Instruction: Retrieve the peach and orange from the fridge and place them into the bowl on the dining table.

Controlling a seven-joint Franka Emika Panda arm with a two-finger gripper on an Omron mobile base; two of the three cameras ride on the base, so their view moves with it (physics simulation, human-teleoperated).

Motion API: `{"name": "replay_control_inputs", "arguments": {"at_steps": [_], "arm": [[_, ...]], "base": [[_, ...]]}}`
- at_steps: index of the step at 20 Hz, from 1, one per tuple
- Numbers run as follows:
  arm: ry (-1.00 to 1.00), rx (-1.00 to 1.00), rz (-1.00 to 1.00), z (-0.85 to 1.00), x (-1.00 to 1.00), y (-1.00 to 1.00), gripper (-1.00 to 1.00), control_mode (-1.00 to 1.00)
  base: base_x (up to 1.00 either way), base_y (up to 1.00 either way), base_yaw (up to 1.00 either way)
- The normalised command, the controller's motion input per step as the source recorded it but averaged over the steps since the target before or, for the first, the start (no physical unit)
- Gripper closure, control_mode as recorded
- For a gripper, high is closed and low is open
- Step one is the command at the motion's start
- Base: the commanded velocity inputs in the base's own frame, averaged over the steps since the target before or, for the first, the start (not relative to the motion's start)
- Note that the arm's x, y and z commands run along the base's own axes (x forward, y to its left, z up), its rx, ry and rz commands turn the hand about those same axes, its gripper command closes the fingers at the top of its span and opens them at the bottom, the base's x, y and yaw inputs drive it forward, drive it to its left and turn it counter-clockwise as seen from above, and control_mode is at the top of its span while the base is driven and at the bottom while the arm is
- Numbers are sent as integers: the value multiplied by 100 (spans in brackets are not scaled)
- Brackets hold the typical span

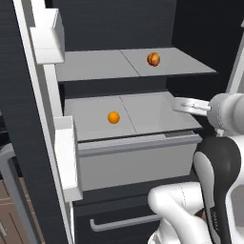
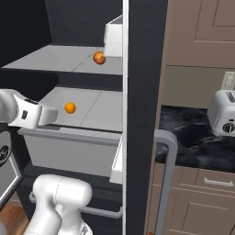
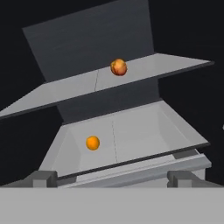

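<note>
peach mottled, round, upper shelf; orange smooth, glossy, lower shelf

orange — bright orange, peach — seemingly red-mottled

The fridge is standing open in front. Open shelf room is lying around the orange; the upper shelf is roofing it.

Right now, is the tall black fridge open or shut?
Open. The tall black fridge has its door swung aside, baring grey-white shelves with the mottled red peach above and the bright orange ball below.
</note>
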Motion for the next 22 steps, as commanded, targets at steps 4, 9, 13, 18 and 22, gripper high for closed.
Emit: {"name": "replay_control_inputs", "arguments": {"at_steps": [4,9,13,18,22], "arm": [[21,8,0,7,99,-13,-100,-100],[11,0,0,34,56,0,-100,-100],[2,-8,0,34,38,4,-100,-100],[0,-6,0,11,51,2,-100,-100],[0,-4,0,2,59,0,-100,-100]], "base": [[0,0,0],[0,0,0],[0,0,0],[0,0,0],[0,0,0]]}}
